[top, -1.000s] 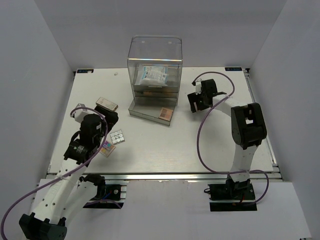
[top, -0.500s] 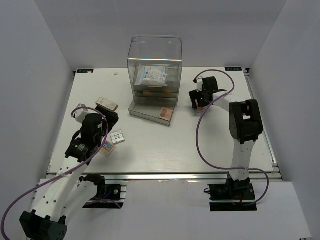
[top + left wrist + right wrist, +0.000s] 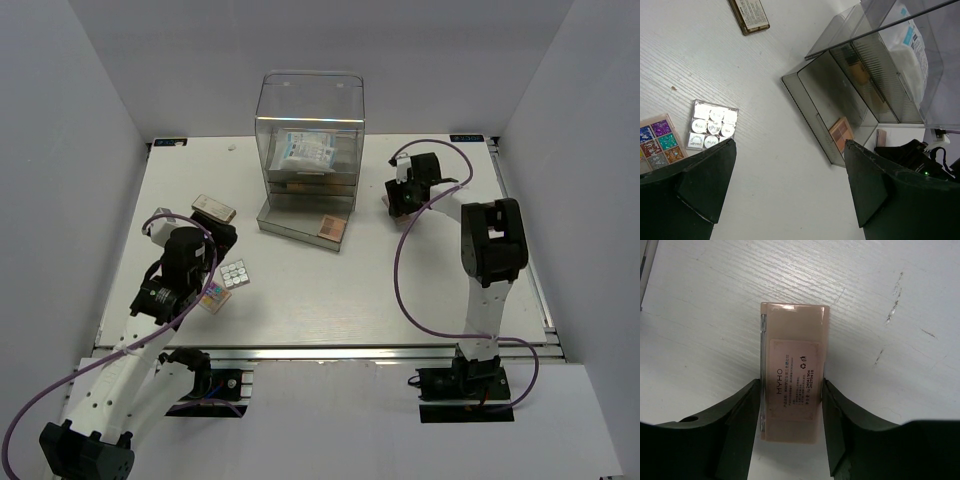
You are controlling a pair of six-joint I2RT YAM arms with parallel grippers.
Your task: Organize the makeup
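Right gripper (image 3: 791,390): fingers pressed against both long sides of a labelled peach palette (image 3: 795,325), which lies flat on the white table (image 3: 350,290) right of the clear drawer box (image 3: 310,130). The near end of the palette shows between the fingers, and the small print on its label cannot be read. From above, the gripper hides most of this palette. Left gripper (image 3: 785,170): fingers spread wide with nothing between them, hovering over the table's left half. White palette of round pans (image 3: 712,131): flat on the table beside the left finger. Multicoloured palette (image 3: 657,145): just beside it, partly cut off by the frame edge and the finger. Tan palette (image 3: 750,15): further back, its top cropped. Small peach palette (image 3: 841,134): in the pulled-out bottom drawer (image 3: 290,222). White-blue packet (image 3: 305,152): inside the box, blurred by the acrylic. Orange item (image 3: 858,74): in a drawer above, too indistinct to identify.
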